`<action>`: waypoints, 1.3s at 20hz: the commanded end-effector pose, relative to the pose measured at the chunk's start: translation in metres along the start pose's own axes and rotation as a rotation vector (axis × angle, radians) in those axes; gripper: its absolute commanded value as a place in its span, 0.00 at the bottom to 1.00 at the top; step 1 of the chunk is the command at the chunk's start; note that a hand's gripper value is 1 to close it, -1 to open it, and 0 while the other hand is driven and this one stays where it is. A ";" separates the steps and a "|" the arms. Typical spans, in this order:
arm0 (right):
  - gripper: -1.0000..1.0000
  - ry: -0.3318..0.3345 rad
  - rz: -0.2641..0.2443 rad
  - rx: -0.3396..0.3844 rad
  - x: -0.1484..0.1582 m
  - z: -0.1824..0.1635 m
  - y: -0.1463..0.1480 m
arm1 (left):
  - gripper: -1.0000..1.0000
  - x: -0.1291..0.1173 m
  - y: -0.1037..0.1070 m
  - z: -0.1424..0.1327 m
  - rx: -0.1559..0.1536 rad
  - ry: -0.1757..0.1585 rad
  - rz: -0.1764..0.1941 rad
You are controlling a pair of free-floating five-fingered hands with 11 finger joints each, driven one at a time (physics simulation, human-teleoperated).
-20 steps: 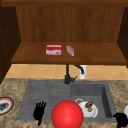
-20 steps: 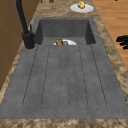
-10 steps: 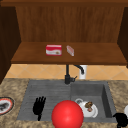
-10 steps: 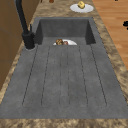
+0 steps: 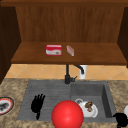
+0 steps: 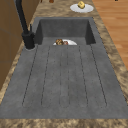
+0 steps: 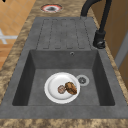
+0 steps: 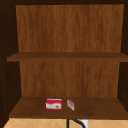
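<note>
My left hand [image 5: 37, 105] hovers over the ribbed drainboard [image 6: 65, 82] with its fingers partly curled, holding nothing. My right hand [image 5: 121, 120] hangs at the sink's front right corner, near a white plate [image 5: 126, 110] on the counter. A big red ball [image 5: 67, 115] shows in front of the sink's front edge, between the two hands. In the basin lies a white plate [image 7: 62, 87] with brown food [image 7: 70, 88] on it, also seen from the front as the plate [image 5: 92, 113].
A black faucet [image 5: 67, 75] stands behind the sink. The shelf above carries a red box [image 5: 53, 50] and a small pink box [image 5: 70, 50]. A red-rimmed plate [image 5: 5, 105] lies on the left counter. A plate with a yellow item [image 6: 81, 7] lies on the right counter.
</note>
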 end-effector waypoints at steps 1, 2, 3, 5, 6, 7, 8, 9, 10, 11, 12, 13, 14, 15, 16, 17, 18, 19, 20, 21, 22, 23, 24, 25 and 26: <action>0.50 0.000 0.000 0.000 0.000 0.000 0.000 | 0.00 0.019 0.007 0.001 0.026 0.000 0.098; 0.50 0.000 0.000 0.000 0.000 0.000 0.000 | 0.00 0.024 0.008 0.000 0.029 0.000 0.110; 0.50 0.000 0.000 0.000 0.000 0.000 0.000 | 0.00 0.030 0.009 -0.001 0.031 -0.001 0.123; 0.50 0.000 0.000 0.000 0.000 0.000 0.000 | 0.00 0.039 0.010 -0.001 0.034 -0.001 0.153; 0.50 0.000 0.000 0.000 0.000 0.000 0.000 | 0.00 0.043 0.011 -0.001 0.039 -0.001 0.172; 0.50 0.000 0.000 0.000 0.000 0.000 0.000 | 0.00 0.044 0.011 -0.002 0.047 -0.002 0.194; 0.50 0.000 0.000 0.000 0.000 0.000 0.000 | 0.00 0.047 0.012 -0.001 0.053 -0.003 0.213; 0.50 0.000 0.000 0.000 0.000 0.000 0.000 | 0.00 0.049 0.013 -0.002 0.056 -0.004 0.231; 0.50 0.000 0.000 0.000 0.000 0.000 0.000 | 0.00 0.052 0.015 -0.002 0.058 -0.004 0.249; 0.50 0.000 0.000 0.000 0.000 0.000 0.000 | 0.00 0.054 0.017 -0.002 0.060 -0.005 0.268; 0.50 0.000 0.000 0.000 0.000 0.000 0.000 | 0.00 0.057 0.018 -0.003 0.061 -0.006 0.289; 0.50 0.000 0.000 0.000 0.000 0.000 0.000 | 0.00 0.059 0.019 -0.003 0.062 -0.007 0.308; 0.50 0.000 0.000 0.000 0.000 0.000 0.000 | 0.00 0.062 0.021 -0.003 0.064 -0.008 0.327; 0.50 0.000 0.000 0.000 0.000 0.000 0.000 | 0.00 0.062 0.026 -0.003 0.061 -0.009 0.335; 0.50 0.000 0.000 0.000 0.000 0.000 0.000 | 0.00 0.063 0.031 -0.002 0.058 -0.010 0.349; 0.50 0.000 0.000 0.000 0.000 0.000 0.000 | 0.00 0.063 0.036 -0.003 0.054 -0.012 0.358; 0.50 0.000 0.000 0.000 0.000 0.000 0.000 | 0.00 0.063 0.042 -0.003 0.052 -0.014 0.368; 0.50 0.000 0.000 0.000 0.000 0.000 0.000 | 0.00 0.063 0.047 -0.003 0.050 -0.015 0.378; 0.50 0.000 0.000 0.000 0.000 0.000 0.000 | 0.00 0.063 0.053 -0.003 0.048 -0.016 0.384; 0.50 0.000 0.000 0.000 0.000 0.000 0.000 | 0.00 0.063 0.061 -0.003 0.045 -0.016 0.386; 0.50 0.000 0.000 0.000 0.000 0.000 0.000 | 0.00 0.063 0.068 -0.003 0.044 -0.016 0.389; 0.50 0.000 0.000 0.000 0.000 0.000 0.000 | 0.00 0.064 0.075 -0.003 0.042 -0.016 0.388; 0.50 0.000 0.000 0.000 0.000 0.000 0.000 | 0.00 0.064 0.084 -0.003 0.039 -0.015 0.384; 0.50 0.000 0.000 0.000 0.000 0.000 0.000 | 0.00 0.063 0.092 -0.002 0.040 -0.013 0.381; 0.50 0.000 0.000 0.000 0.000 0.000 0.000 | 0.00 0.062 0.100 -0.002 0.042 -0.012 0.377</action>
